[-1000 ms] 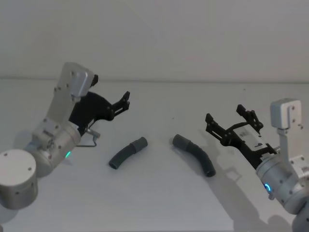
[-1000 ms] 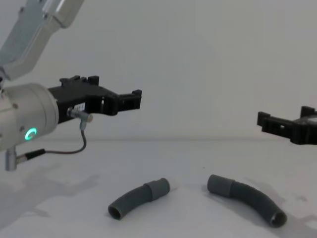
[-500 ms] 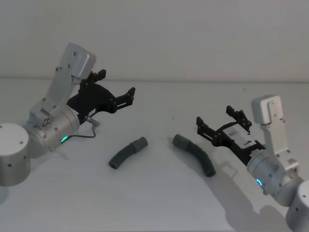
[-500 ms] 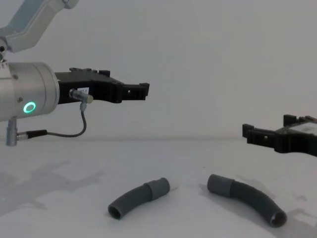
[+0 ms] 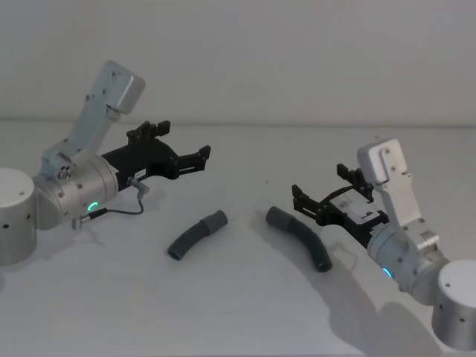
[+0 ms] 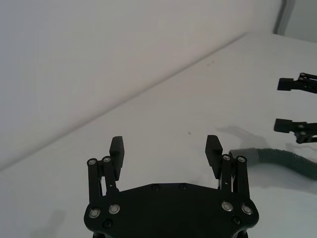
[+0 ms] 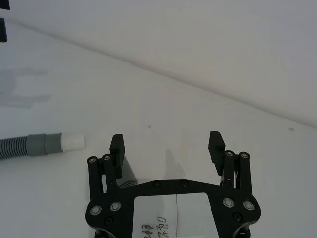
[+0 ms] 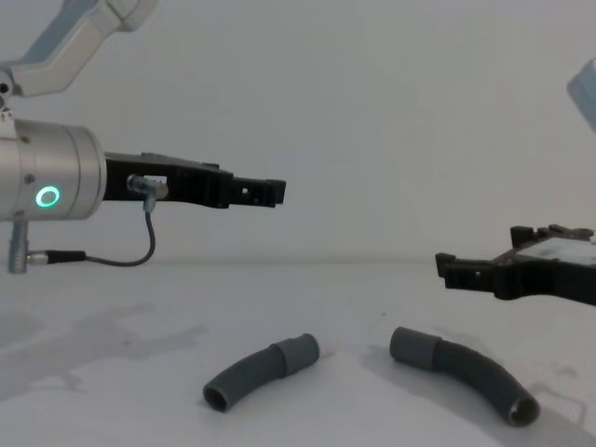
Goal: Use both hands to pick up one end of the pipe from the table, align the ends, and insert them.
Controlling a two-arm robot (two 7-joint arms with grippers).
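Above the pipe pieces, left claw and right claw hang open.

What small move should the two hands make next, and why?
Probably lower each open hand onto its nearer pipe piece. The left hand and right hand hang above the table, both open, while the left piece and right piece lie untouched on it.
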